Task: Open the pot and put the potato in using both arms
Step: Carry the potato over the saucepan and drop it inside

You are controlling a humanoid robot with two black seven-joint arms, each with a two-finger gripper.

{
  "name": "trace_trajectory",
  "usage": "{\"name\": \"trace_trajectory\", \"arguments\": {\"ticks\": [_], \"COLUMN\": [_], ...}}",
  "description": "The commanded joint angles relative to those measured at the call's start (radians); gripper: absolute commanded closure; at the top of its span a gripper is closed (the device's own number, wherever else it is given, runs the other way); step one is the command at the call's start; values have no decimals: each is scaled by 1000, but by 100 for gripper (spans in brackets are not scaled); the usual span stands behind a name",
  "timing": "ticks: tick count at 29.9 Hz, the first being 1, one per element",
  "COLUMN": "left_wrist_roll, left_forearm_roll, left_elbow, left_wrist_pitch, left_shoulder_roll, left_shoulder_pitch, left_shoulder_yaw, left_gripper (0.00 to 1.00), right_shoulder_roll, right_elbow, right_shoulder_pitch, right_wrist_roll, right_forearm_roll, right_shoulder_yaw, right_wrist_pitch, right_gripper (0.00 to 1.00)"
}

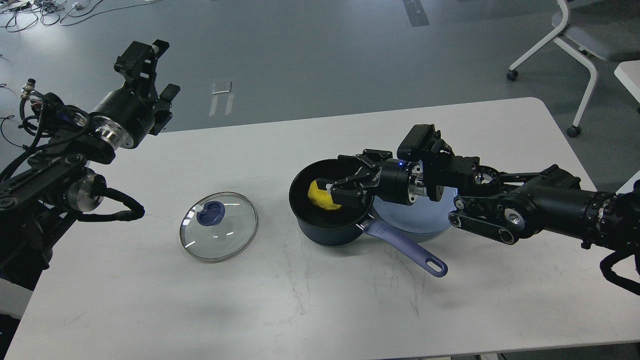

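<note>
The dark blue pot (331, 226) stands open in the middle of the table, its lavender handle (405, 247) pointing front right. The yellow potato (321, 195) lies inside the pot. My right gripper (343, 176) reaches over the pot's right rim, open, with its lower finger (345, 194) right beside the potato. The glass lid (219, 233) with a blue knob lies flat on the table left of the pot. My left gripper (150, 70) is raised beyond the table's far left edge, open and empty.
A light blue plate (425, 220) lies right of the pot, partly under my right arm. A white chair (575, 45) stands on the floor at the back right. Cables lie on the floor at the far left.
</note>
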Motion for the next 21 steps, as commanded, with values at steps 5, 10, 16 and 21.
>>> {"name": "trace_trajectory", "arguments": {"ticks": [5,10,16,21], "left_wrist_roll": [5,9,127,155], "left_forearm_roll": [-9,-83,-281,-289], "left_elbow": [14,6,6,5], "left_wrist_pitch": [66,-22,-39,-81], "left_shoulder_roll": [-59,-98,-140,-157], "left_shoulder_pitch": [2,20,31,101], "left_shoulder_yaw": [1,-20,-34,-80], "left_gripper": [2,2,2,2], "right_shoulder_roll": [-2,-58,-98,-128], "right_elbow": [75,239,253,277], "right_shoulder_pitch": [7,-12,-69,-123], "right_wrist_roll": [0,-60,-353,-545], "right_forearm_roll": [331,901,1207,1252], "right_shoulder_yaw": [137,324,557,651], "right_wrist_pitch": [7,30,38,57], "right_gripper": [0,0,0,0]}}
